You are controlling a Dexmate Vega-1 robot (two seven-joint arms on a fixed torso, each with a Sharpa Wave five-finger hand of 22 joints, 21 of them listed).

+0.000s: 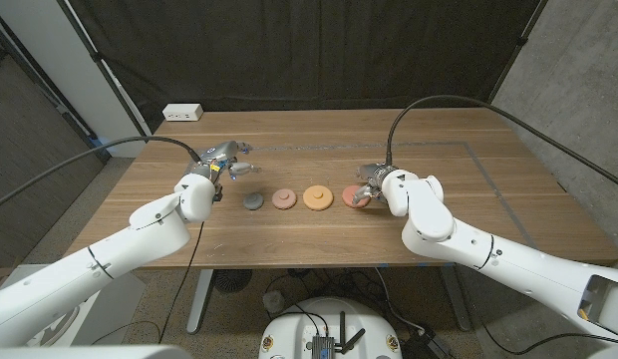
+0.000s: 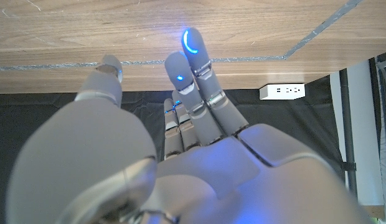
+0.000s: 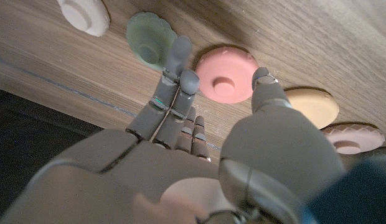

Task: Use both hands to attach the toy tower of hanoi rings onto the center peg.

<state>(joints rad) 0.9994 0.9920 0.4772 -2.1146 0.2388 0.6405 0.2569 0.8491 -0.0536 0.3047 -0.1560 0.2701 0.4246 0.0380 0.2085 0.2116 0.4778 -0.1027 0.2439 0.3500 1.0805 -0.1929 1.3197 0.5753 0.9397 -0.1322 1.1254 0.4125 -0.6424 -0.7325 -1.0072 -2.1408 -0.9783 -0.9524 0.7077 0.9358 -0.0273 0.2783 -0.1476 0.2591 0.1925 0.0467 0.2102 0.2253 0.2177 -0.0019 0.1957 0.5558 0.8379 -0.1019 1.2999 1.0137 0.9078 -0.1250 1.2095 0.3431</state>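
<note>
Several flat toy rings lie in a row on the wooden table (image 1: 289,239): a grey ring (image 1: 253,201), a brownish-pink ring (image 1: 283,198), an orange ring (image 1: 317,196) and a pink ring (image 1: 352,196). My right hand (image 1: 375,184) hovers at the pink ring. In the right wrist view my right hand (image 3: 180,162) has its fingers (image 3: 175,59) and thumb on either side of the pink ring (image 3: 225,73), not closed on it. Beyond it lie a green ring (image 3: 146,37) and a white ring (image 3: 84,14). My left hand (image 1: 225,160) is spread, holding nothing, behind the grey ring.
A white power strip (image 1: 183,112) lies at the table's far left edge. Thin tape lines mark the tabletop (image 2: 56,25). Black curtains hang behind the table. Cables run from both arms off the table's sides.
</note>
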